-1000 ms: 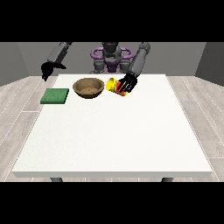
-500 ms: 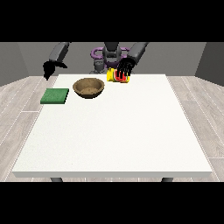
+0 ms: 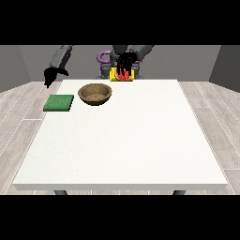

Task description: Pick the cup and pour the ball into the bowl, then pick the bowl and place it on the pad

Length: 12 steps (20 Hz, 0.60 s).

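A yellow cup (image 3: 114, 75) with red on it is held up above the table's far edge, lying nearly on its side. The hand at the view's right (image 3: 124, 64) has its fingers curled round the cup from above. A brown wooden bowl (image 3: 95, 93) stands on the table, left of and nearer than the cup. The green pad (image 3: 59, 102) lies flat to the left of the bowl. The hand at the view's left (image 3: 50, 75) hangs in the air beyond the pad, holding nothing. No ball is visible.
The white table (image 3: 126, 140) stretches wide toward the camera. The robot's torso (image 3: 108, 58) stands right behind the far edge, close behind the lifted cup.
The hand at the view's right has lifted the cup off the table and carried it up and left, tipping it. The other hand has stayed almost still.
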{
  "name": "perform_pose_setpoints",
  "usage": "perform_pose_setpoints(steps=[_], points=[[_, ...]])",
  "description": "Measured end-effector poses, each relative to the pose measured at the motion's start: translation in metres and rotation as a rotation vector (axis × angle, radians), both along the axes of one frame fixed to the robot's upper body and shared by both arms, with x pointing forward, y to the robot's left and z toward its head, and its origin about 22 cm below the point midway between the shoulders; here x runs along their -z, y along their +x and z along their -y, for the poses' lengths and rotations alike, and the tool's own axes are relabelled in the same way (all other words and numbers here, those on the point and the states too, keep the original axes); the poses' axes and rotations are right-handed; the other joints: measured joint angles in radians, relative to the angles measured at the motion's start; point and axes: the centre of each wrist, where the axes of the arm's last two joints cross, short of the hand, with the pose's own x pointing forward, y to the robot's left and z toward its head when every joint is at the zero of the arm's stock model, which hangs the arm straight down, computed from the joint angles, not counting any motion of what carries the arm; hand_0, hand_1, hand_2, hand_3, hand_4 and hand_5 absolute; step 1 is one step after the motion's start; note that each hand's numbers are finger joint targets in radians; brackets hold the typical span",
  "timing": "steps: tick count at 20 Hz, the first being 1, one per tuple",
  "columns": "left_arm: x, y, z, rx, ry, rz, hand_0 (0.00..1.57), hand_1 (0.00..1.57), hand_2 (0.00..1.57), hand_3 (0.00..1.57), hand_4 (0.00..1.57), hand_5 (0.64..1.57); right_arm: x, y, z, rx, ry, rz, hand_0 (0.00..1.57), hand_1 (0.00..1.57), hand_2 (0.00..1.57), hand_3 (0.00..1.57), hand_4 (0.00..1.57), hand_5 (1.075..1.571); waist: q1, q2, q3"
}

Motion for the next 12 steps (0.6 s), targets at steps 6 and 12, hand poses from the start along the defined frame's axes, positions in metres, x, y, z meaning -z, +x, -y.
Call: perform_pose_setpoints(steps=[6, 12], points=[[-0.023, -0.015, 0.03, 0.055, 0.125, 0.06, 0.0, 0.0, 1.57, 1.57, 0.56, 1.525, 0.009, -0.01, 0.002, 0.034, 0.0, -0.007, 0.0, 0.0, 0.17, 0.34, 0.4, 1.532, 0.02, -0.002, 0.0001], [-0.04, -0.022, 0.042, 0.068, 0.214, 0.1, 0.0, 0.0, 1.57, 1.57, 0.66, 1.545, 0.003, -0.003, 0.002, 0.02, 0.002, 0.013, 0.0, 0.0, 0.14, 0.25, 0.41, 1.529, 0.005, 0.021, -0.0001]])
